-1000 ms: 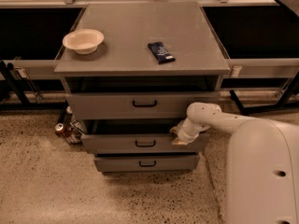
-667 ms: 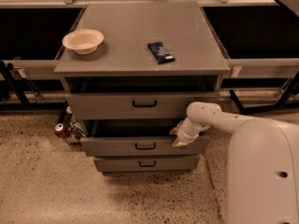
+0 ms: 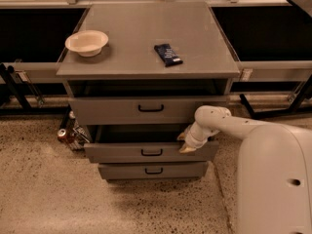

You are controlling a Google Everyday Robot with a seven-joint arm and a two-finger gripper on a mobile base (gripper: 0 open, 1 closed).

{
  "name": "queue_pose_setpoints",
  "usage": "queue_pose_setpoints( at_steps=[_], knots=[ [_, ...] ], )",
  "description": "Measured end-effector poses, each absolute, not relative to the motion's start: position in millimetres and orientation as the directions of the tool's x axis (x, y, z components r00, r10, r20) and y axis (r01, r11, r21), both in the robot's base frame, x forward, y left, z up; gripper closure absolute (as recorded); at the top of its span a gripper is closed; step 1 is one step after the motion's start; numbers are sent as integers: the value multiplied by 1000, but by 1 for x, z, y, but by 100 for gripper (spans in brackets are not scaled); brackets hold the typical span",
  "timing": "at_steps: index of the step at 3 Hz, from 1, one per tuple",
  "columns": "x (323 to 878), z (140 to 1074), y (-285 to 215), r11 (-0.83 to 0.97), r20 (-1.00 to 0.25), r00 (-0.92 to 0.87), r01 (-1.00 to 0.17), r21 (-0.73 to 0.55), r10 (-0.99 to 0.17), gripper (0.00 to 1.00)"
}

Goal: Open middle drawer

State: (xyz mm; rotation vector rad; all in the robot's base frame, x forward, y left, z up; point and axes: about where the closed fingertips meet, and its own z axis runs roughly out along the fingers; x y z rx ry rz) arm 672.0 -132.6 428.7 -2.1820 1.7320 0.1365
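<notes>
The middle drawer (image 3: 122, 152) is the second of three in the grey cabinet (image 3: 146, 38). It stands partly pulled out, its flat front ahead of the other two fronts, with a dark gap showing behind it. Its small black bar handle (image 3: 151, 152) is free. My gripper (image 3: 185, 143) is at the right end of the drawer's front, at its top edge, on the end of my white arm (image 3: 219, 121) that reaches in from the right.
The top drawer (image 3: 112, 110) and bottom drawer (image 3: 126, 171) are closed. A cream bowl (image 3: 87, 42) and a dark snack bar (image 3: 168, 54) lie on the cabinet top. A can (image 3: 63, 134) sits on the floor at the left. My white body (image 3: 273, 179) fills the lower right.
The middle drawer has hardly moved, and my gripper has opened wider at its right end. The things on the cabinet top have not moved.
</notes>
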Motion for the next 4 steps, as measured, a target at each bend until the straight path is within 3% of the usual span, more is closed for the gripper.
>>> queue_pose_setpoints(
  at_steps=[2,4],
  knots=[
    [672,429,-133,-191,-289,248,-959,-211,-925,4],
    [658,425,-126,-223,-287,259,-963,-153,-922,0]
  ],
)
